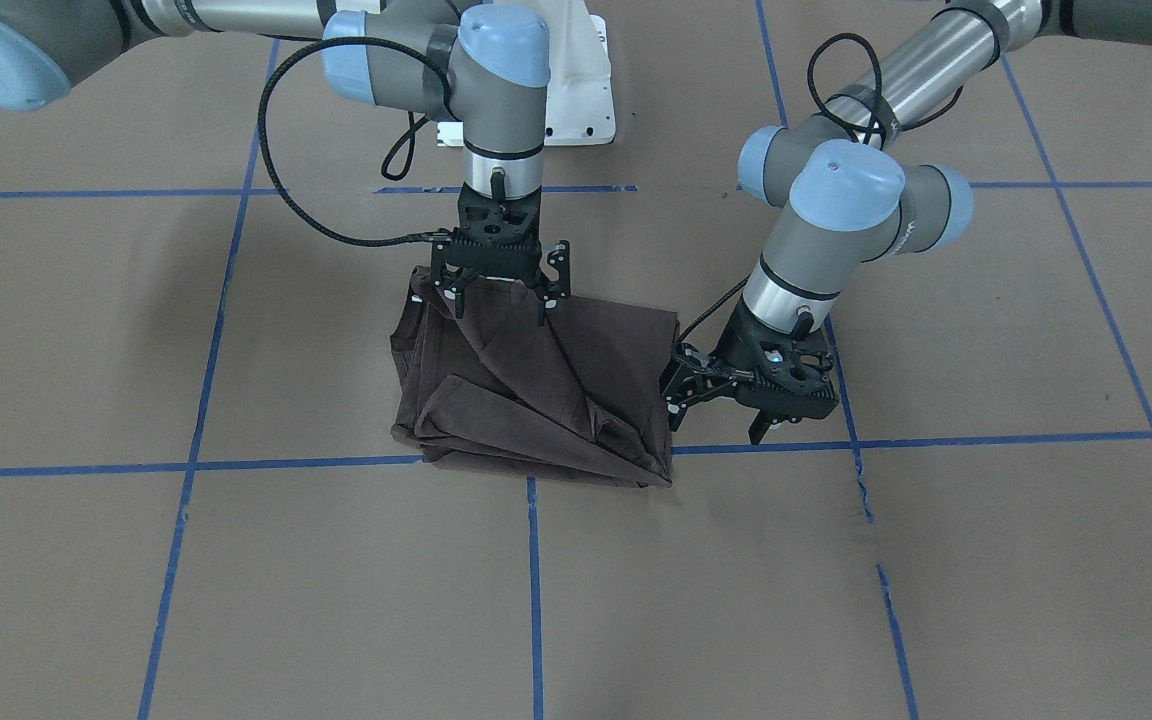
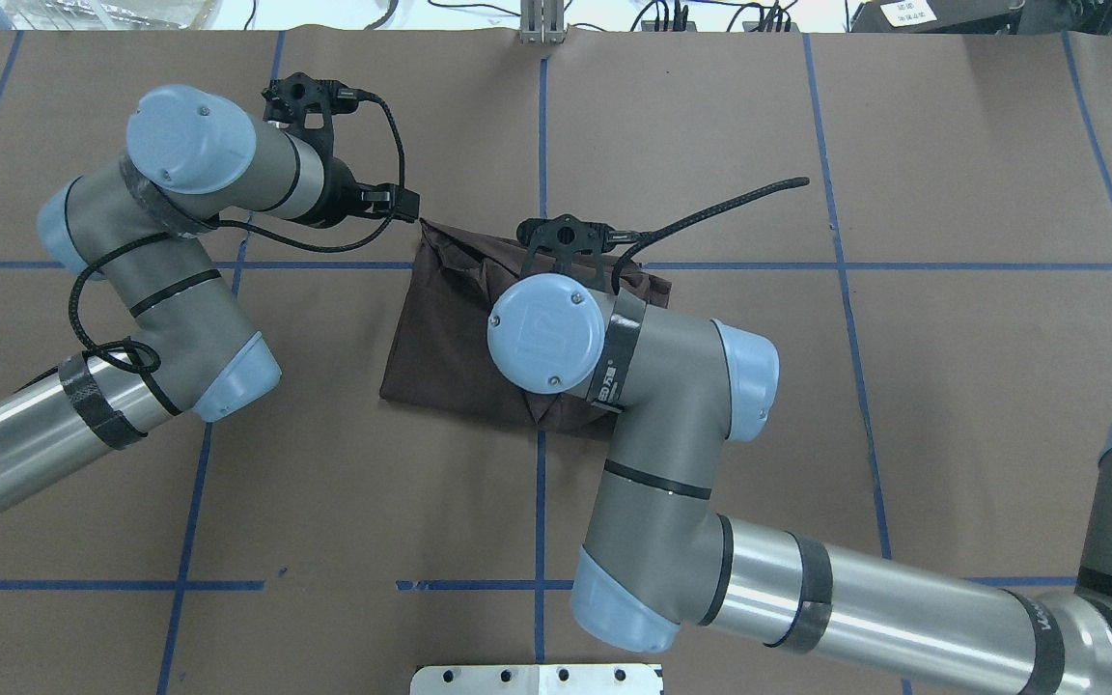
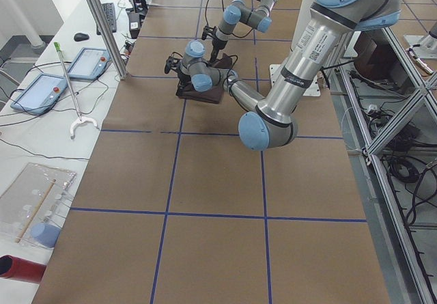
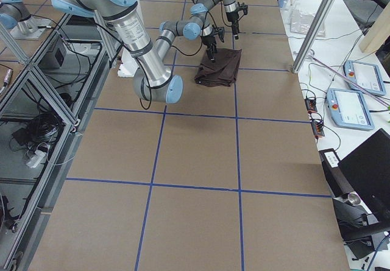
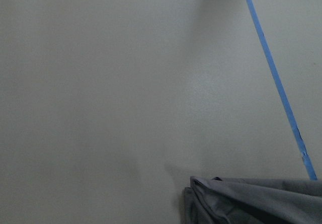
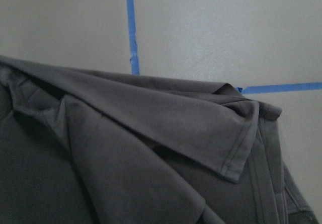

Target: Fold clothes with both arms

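The dark brown T-shirt (image 1: 536, 400) lies folded into a rough square near the table's middle, with a raised ridge of cloth running diagonally across it. My right gripper (image 1: 498, 308) points straight down over the shirt's far edge. Its fingers stand spread, and the top of that ridge lies between them. In the overhead view the right wrist covers much of the shirt (image 2: 440, 328). My left gripper (image 1: 717, 428) is open and empty, low beside the shirt's edge without touching it. The left wrist view shows one shirt corner (image 5: 251, 201). The right wrist view shows a folded hem (image 6: 236, 158).
Blue tape lines (image 1: 536, 560) grid the brown table cover. The white pedestal base (image 1: 576, 90) stands behind the shirt. Operators' tablets (image 3: 85, 63) and a metal post (image 3: 102, 24) stand along the table's far side, and a frame with cables (image 4: 42, 131) runs on the robot's side.
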